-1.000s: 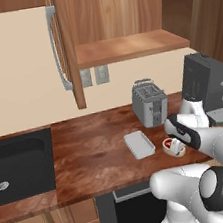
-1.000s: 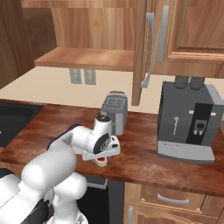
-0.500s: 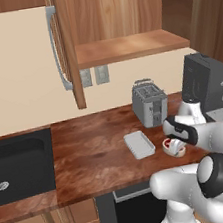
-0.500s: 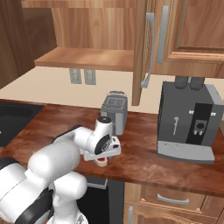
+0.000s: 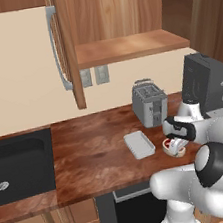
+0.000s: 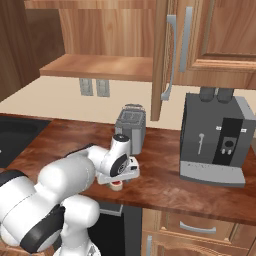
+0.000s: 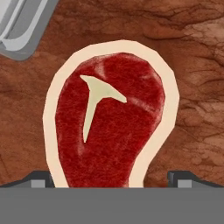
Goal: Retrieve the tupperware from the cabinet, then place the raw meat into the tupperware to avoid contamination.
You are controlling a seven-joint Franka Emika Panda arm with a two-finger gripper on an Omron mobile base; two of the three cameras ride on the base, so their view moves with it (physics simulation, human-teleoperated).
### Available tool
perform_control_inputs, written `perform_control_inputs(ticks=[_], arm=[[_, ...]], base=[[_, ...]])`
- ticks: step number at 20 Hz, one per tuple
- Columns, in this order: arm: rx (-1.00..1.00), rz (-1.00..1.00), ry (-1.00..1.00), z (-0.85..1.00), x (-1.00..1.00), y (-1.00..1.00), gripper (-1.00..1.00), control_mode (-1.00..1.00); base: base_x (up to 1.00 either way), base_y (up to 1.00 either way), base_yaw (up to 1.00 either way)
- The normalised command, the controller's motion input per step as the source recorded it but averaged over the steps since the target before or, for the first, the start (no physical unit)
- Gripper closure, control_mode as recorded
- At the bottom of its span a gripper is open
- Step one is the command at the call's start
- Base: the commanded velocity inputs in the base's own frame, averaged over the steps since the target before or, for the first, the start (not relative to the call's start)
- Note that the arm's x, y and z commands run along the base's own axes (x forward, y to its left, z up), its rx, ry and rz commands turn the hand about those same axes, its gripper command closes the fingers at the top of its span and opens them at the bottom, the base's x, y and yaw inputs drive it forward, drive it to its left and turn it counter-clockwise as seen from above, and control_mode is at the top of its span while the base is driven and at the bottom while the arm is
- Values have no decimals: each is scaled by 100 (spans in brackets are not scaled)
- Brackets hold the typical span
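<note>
**Operator:** Warm brown wood frames everything: the tabletop (image 5: pixel 89 152) runs from a dark sink (image 5: pixel 18 165) on one side to a black coffee machine (image 6: pixel 212 140) on the other, with a silver toaster (image 5: pixel 149 104) between them. Above, the cabinet (image 5: pixel 66 49) hangs with its door swung out and its shelf (image 5: pixel 124 47) bare.

**Observer:** Where do the task's things lie?

**Operator:** I see the tupperware (image 5: pixel 139 144) flat on the tabletop, just in front of the toaster, so I judge the retrieval done. The raw meat (image 7: pixel 111 127) lies flat just beside it, apart from it; a corner of the container shows at the hand view's upper left.

**Observer:** And the gripper?

**Operator:** I have the gripper (image 7: pixel 111 177) directly over the steak, jaws spread wide, one tip to each side of its narrow end. Nothing is held. I judge that this straddling pose prepares a pinch across the narrow part.

**Observer:** Any risk?

**Operator:** The steak is thin and flat; I suspect the tips must reach the wood to catch its rim, or it may slip. The short carry to the container should be easy.
</note>
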Motion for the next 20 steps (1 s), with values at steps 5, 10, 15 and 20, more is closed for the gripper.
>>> perform_control_inputs(ticks=[5, 10, 15, 20], arm=[[0, 0, 0, -10, 7, -2, -100, -100], [0, 0, 0, -13, 4, 0, -100, -100], [0, 0, 0, -20, 1, 0, -100, -100], [0, 0, 0, -23, 0, 0, -100, -100]], base=[[0, 0, 0], [0, 0, 0], [0, 0, 0], [0, 0, 0]])
